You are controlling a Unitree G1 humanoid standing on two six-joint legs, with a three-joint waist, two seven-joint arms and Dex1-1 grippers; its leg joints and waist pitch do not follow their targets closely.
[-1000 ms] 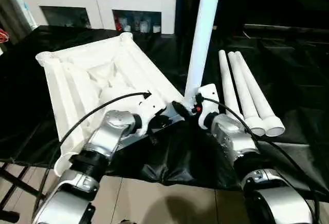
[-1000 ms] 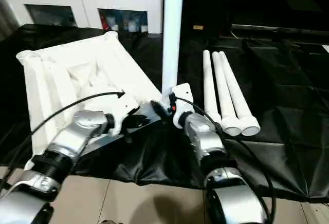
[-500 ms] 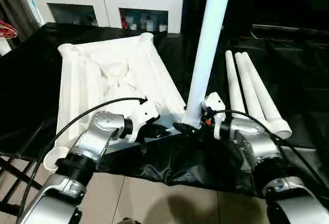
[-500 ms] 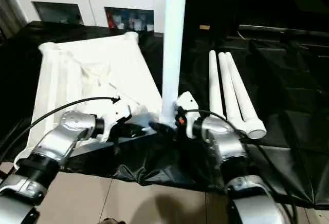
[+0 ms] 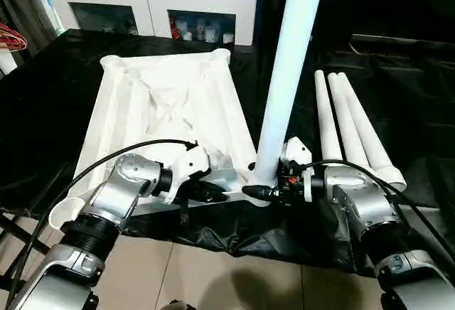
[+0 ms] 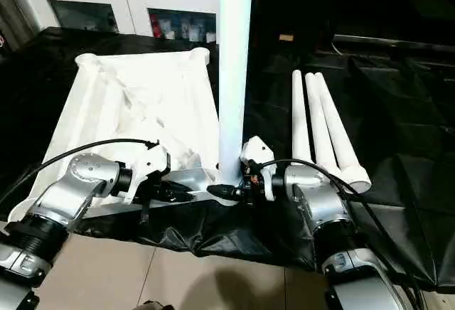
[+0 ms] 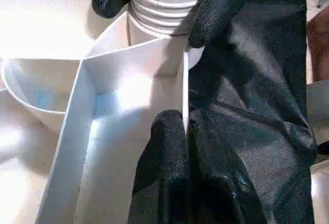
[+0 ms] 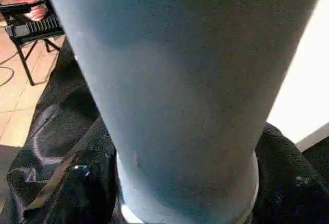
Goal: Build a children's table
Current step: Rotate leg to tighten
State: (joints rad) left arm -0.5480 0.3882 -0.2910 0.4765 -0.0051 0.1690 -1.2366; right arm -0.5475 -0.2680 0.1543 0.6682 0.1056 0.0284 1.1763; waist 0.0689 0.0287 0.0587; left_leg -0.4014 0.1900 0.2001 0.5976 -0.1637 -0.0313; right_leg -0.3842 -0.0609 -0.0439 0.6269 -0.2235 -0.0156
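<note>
Black sheeting (image 5: 398, 111) drapes the whole workbench, with a white cabinet (image 5: 149, 1) with glass doors along the far wall. On the sheeting lies the tabletop (image 5: 167, 111), flipped ribbed side up so its corner sockets face the ceiling. That's the sensible way round for fitting legs.

And one leg (image 5: 288, 75) is up! It stands upright in the near corner socket nearest the robot's right arm, threaded base at the socket mouth. The right gripper (image 6: 234, 191) has a black finger on either side of that base, wrapped around it, likely to twist it home or keep it upright. How hard it squeezes I can't tell from here.

Over to the left gripper (image 7: 186, 126): fingers pinched tight on the thin wall of the tabletop rim just beside that socket. It looks like a bracing grip, holding the top against the turning.

Count time: one tabletop, one leg standing, and three spare legs (image 5: 352, 129) lying side by side on the sheeting, well apart from the action, wide ends towards the robot. Four legs in all.
</note>
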